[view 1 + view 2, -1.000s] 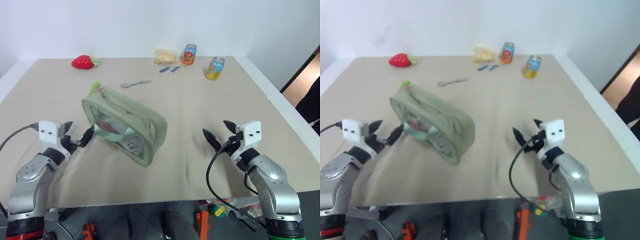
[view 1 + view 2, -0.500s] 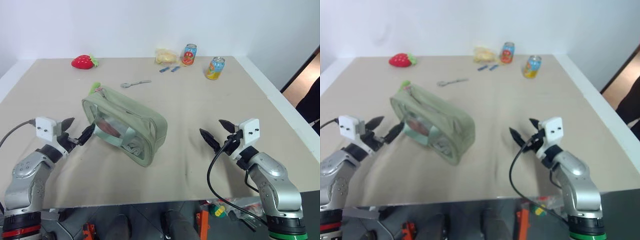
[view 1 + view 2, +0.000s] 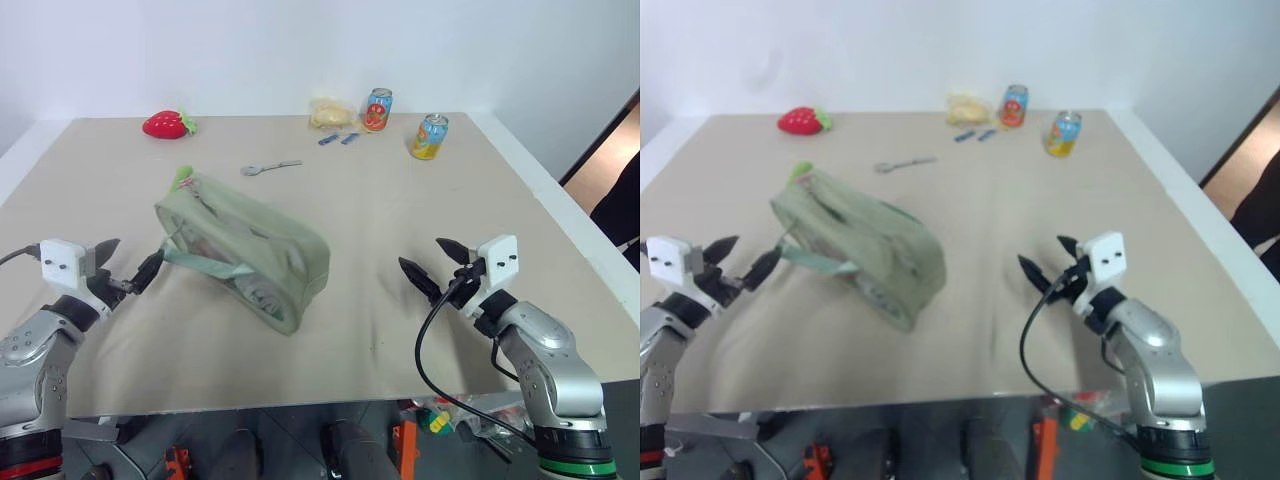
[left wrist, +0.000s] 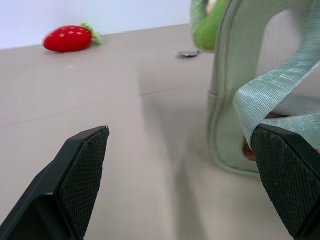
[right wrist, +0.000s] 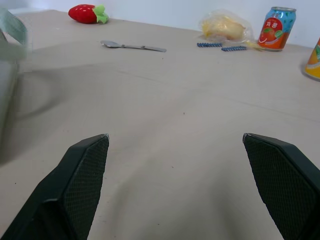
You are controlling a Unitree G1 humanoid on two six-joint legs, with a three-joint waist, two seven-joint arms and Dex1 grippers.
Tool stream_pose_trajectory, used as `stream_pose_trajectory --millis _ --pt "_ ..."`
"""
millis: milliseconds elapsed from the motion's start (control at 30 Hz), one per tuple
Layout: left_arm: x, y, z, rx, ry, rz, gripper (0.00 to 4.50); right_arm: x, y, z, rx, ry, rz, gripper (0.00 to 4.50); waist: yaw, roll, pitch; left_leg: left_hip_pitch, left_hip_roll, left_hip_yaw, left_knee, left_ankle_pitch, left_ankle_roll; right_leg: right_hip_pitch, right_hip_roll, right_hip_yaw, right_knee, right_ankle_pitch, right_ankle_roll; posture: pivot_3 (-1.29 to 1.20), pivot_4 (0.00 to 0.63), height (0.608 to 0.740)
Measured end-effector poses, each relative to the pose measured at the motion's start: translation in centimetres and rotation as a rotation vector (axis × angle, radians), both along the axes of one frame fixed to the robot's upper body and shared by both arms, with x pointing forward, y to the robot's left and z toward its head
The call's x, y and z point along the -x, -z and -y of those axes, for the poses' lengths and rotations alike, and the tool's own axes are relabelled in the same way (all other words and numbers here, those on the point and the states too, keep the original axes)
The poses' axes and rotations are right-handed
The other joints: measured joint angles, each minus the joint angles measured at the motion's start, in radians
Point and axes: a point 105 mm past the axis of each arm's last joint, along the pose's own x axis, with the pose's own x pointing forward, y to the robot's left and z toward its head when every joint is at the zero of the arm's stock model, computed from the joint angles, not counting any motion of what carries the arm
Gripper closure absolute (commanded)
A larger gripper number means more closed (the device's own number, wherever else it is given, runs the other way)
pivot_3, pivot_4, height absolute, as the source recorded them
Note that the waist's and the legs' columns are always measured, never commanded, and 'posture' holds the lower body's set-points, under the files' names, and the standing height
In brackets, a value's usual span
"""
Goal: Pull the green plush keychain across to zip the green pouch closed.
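The pouch (image 3: 243,257) lies tipped on the table (image 3: 400,200), the keychain (image 3: 183,178) at its far end by the zipper; the left gripper (image 3: 128,268) should free its spread fingers from the strap (image 3: 205,263) and steady the pouch before the keychain is pulled. The right gripper (image 3: 432,264) hangs spread and empty, well apart. Since a second ago the left arm has drawn outward, dragging the strap taut and tilting the pouch

Beige table (image 3: 400,200): pouch (image 3: 270,255), cans (image 3: 430,136), spoon (image 3: 270,167)
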Motion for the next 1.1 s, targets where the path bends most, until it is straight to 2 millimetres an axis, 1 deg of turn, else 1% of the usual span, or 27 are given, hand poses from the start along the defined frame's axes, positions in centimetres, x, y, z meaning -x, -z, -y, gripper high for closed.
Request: stream_pose_trajectory --millis 133,267,400,500,633,700,867,933,1033,1100 --pt "0.2 0.1 0.8 0.064 0.045 0.003 0.0 -0.1 -0.2 -0.2 0.003 -0.006 0.008 0.05 0.0 0.0 0.0 0.0 0.0 0.0 0.0 0.0 0.0 0.0 0.0 0.0 0.0 0.0 0.0 0.0 0.15 0.74" --pt "0.8 0.2 3.1 0.104 0.168 -0.026 0.0 -0.2 -0.3 -0.4 0.009 -0.011 0.011 0.05 0.0 0.0 0.0 -0.001 0.0 0.0 0.0 0.0 0.0 0.0 0.0 0.0 0.0 0.0 0.0 0.0 0.15 0.74" --pt "1.1 -0.4 4.7 0.15 0.256 -0.039 0.0 -0.3 -0.3 -0.5 0.01 -0.016 0.013 0.05 0.0 0.0 0.0 0.0 0.0 0.0 0.0 0.0 0.0 0.0 0.0 0.0 0.0 0.0 0.0 0.0 0.15 0.74" --pt "1.4 -0.9 5.4 0.167 0.308 -0.052 0.0 -0.3 -0.3 -0.5 0.01 -0.015 0.013 0.05 0.0 0.0 0.0 0.0 0.0 0.0 0.0 0.0 0.0 0.0 0.0 0.0 0.0 0.0 0.0 0.0 0.15 0.74" --pt "2.4 -1.2 6.0 0.184 0.36 -0.072 0.0 -0.3 -0.3 -0.5 0.012 -0.013 0.012 0.05 -0.002 0.0 0.0 0.0 0.001 0.001 0.0 0.0 0.0 -0.001 0.0 0.001 0.0 0.0 0.0 0.0 0.15 0.74" --pt "2.7 -1.1 5.8 0.205 0.351 -0.084 0.0 -0.3 -0.3 -0.5 0.012 -0.013 0.011 0.05 -0.001 0.0 0.0 0.0 0.001 0.001 0.0 0.0 0.0 -0.001 0.001 0.001 0.0 0.0 0.0 0.0 0.15 0.74" --pt "3.7 -0.9 3.9 0.222 0.289 -0.09 0.0 -0.4 -0.4 -0.4 0.02 -0.022 0.011 0.05 -0.002 0.0 0.0 0.0 0.001 0.001 0.0 0.0 0.0 -0.001 0.001 0.001 0.0 0.0 0.0 0.0 0.15 0.74" --pt "4.2 -0.7 3.6 0.215 0.293 -0.099 0.0 -0.5 -1.0 -0.7 0.021 -0.053 0.021 0.05 -0.001 0.0 0.0 0.0 0.001 0.001 0.0 0.0 0.0 -0.001 0.001 0.001 0.0 0.0 -0.001 0.0 0.15 0.74" --pt "4.8 -1.4 3.1 0.239 0.311 -0.083 0.0 -0.7 -2.2 -1.1 0.031 -0.098 0.038 0.05 -0.001 0.0 0.0 0.0 0.001 0.001 0.001 0.0 0.0 -0.001 0.001 0.001 0.0 -0.001 -0.001 0.0 0.15 0.74" --pt "5.6 -1.9 3.4 0.234 0.345 -0.082 0.0 -0.9 -2.9 -1.2 0.035 -0.111 0.043 0.05 -0.002 0.0 0.0 0.0 0.001 0.002 0.001 0.0 0.0 -0.002 0.0 0.001 0.0 -0.001 -0.003 0.0 0.15 0.74"
